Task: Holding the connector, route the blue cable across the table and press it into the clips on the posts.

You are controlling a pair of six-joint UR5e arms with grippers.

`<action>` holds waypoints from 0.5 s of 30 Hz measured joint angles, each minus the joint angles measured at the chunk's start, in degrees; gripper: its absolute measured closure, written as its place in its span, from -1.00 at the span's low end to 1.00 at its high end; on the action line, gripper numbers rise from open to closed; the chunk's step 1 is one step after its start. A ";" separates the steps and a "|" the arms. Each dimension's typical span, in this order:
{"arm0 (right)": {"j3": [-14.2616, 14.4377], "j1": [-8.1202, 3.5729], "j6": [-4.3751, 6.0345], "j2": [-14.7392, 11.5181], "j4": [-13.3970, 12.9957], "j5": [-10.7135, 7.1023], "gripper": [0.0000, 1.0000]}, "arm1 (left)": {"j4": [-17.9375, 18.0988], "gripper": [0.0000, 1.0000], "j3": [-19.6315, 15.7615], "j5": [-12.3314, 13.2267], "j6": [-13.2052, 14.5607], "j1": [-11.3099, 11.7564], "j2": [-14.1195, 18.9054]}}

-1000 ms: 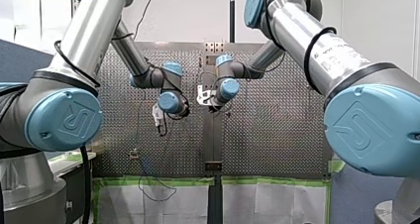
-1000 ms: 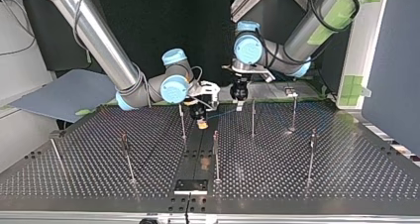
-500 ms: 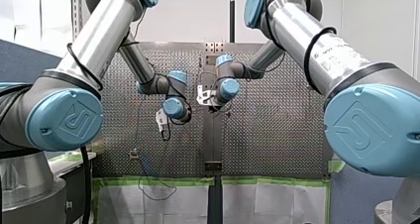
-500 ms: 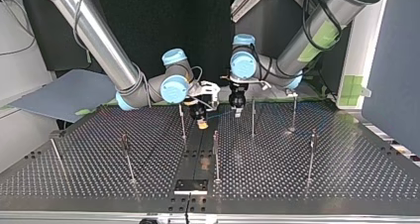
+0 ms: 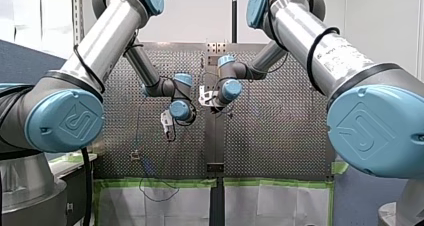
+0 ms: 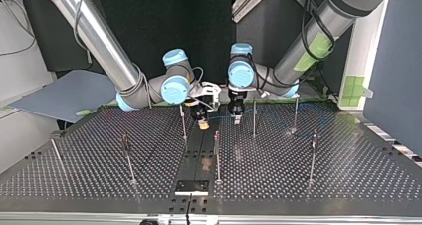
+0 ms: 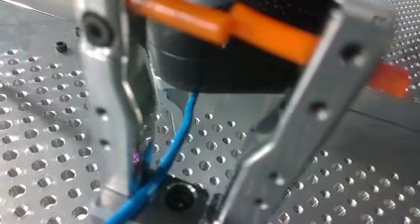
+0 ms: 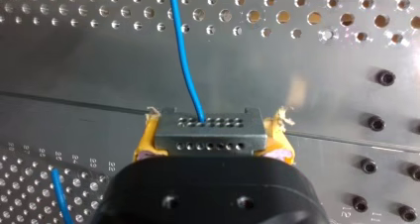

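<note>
1. We watched our left gripper (image 6: 236, 116) on the move. Over the last second it slid from the upper middle of the top view down and leftwards. It ended just beside our right gripper (image 6: 201, 121), left of the thin upright metal post (image 6: 254, 118). In the front view it drifted right and down the frame (image 5: 169, 128). Our right arm did not budge.

2. What that meant, as we judged it: the left arm was closing in along the thin blue cable (image 6: 220, 116) towards the held end, ready to guide it. The routing looked barely begun. The cable was too faint in the top view to tell whether any clip had it.

3. The left gripper (image 7: 176, 204) stood with its jaws apart. The blue cable (image 7: 176, 140) ran down between its metal fingers (image 7: 111, 115). It lay close against the inner face of one, and the other stood well clear. Nothing was pinched there, so far as we could see.

4. The right gripper (image 8: 210, 135) was clamped tight on the grey rectangular metal connector (image 8: 208, 130), with one of its yellow pads (image 8: 146, 142) against each side.

5. From the connector's holed face the blue cable (image 8: 185, 65) led straight ahead of that gripper. It crossed the plain metal strip to the perforated metal table (image 8: 297, 16). A second stretch of cable showed beside the gripper's body.
</note>
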 joint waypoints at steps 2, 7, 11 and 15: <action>0.00 0.00 0.00 0.00 -0.01 0.02 1.00 | -0.02 0.44 0.04 -0.42 0.13 -0.13 0.00; 0.01 0.00 0.00 0.01 -0.01 -0.01 1.00 | -0.39 0.96 0.04 -0.82 0.06 -0.50 0.02; 0.00 0.00 0.01 0.00 0.00 -0.03 1.00 | -0.65 0.96 0.04 -0.88 -0.16 -0.60 0.05; 0.01 0.00 0.01 0.01 0.01 -0.06 1.00 | -1.20 0.96 0.04 -0.89 -0.26 -0.63 0.06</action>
